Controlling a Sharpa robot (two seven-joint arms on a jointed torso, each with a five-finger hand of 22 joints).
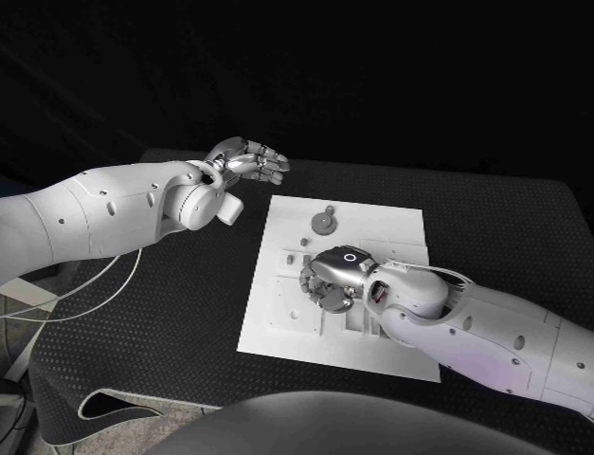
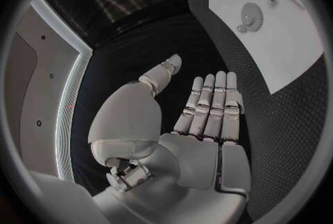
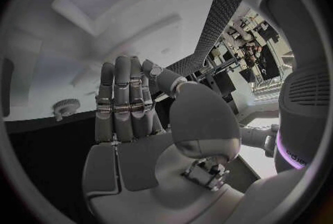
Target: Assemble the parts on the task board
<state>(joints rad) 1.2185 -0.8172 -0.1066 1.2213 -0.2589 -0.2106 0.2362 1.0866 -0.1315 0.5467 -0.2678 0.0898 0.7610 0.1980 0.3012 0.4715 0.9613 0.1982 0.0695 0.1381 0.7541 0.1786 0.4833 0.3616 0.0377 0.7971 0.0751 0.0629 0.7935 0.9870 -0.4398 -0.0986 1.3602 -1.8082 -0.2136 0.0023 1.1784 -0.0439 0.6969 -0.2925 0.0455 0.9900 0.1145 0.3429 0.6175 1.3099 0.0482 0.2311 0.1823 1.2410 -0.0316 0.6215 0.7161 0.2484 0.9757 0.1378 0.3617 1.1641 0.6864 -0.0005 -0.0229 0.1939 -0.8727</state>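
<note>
Black, dimpled matting covers the surface (image 1: 173,322), and the white task board (image 1: 277,327) lies at its middle, running from about twelve o'clock down to six.

Near the board's twelve o'clock end a small gear (image 1: 324,223) lies flat on the plate with a smaller round piece just beside it. The left wrist view shows the same gear (image 2: 251,14) lying loose on the white plate, apparently not yet mounted. Further raised fittings and slots sit around the board's centre, but they are too small and too covered to tell which are filled.

The right hand (image 1: 333,281) is lowered over the board's centre, its fingers bent down towards the fittings. From the head view it cannot be told whether it grips a part — the fingertips are hidden beneath the hand. In its own wrist view the right hand (image 3: 132,118) shows fingers bent and close together with nothing visible in the palm.

The left hand (image 1: 249,161) hovers off the board at about eleven o'clock, released, fingers extended and empty, as its wrist view (image 2: 208,113) confirms.

Judging from this, the assembly looks early or midway: at least the gear is left to fit, and the work now seems to be at the board's centre.
</note>
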